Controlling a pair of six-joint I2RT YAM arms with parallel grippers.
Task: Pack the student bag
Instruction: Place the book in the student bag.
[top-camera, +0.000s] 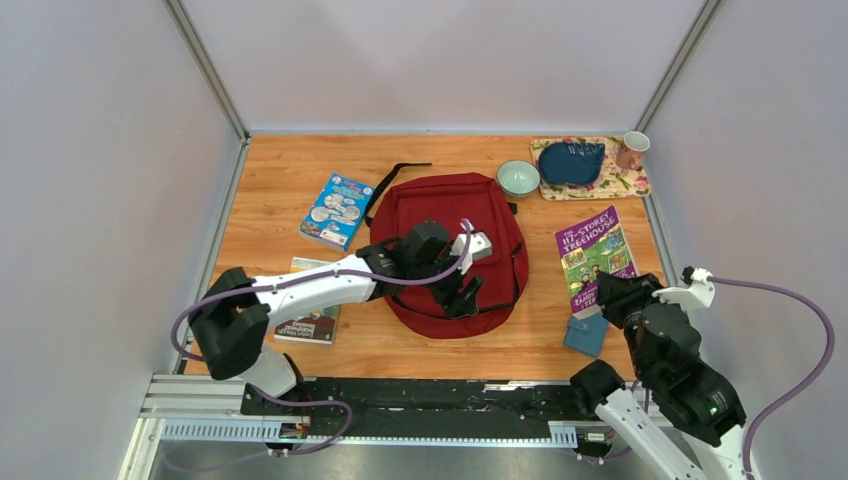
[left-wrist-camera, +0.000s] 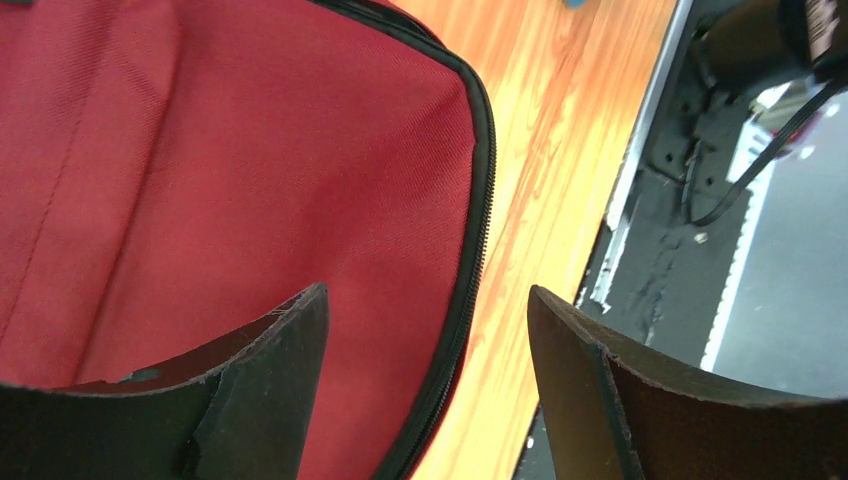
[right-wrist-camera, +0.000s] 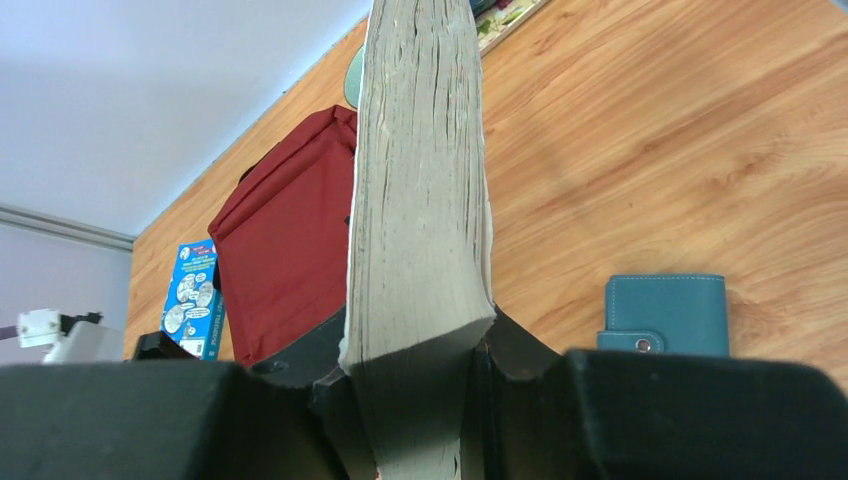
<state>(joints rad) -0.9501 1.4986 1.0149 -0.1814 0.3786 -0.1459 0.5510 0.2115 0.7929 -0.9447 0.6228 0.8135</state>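
Wooden tabletop, white walls all round. The student bag (top-camera: 440, 205) lies flat mid-table, and its fabric looks soft, light and floppy. It is probably best pinched at the zipper (left-wrist-camera: 478, 230) along its near edge. There the left gripper (top-camera: 462, 295) hovers, jaws spread and empty. To the right, the right gripper (top-camera: 612, 292) clamps a thick purple book (top-camera: 595, 255) by its near end.

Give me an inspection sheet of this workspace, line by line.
Surface: wooden table, no spills seen.
Job's things: student bag lying flat mid-table; purple book, blue book, third book outside it.
Clutter: wallet, bowl, placemat with pouch, cup at its corner.
Grippers: left gripper open over bag's zip edge; right gripper shut on purple book.
Cables: purple cables loop along both arms.
Surroundings: white walls, metal rail at near edge.
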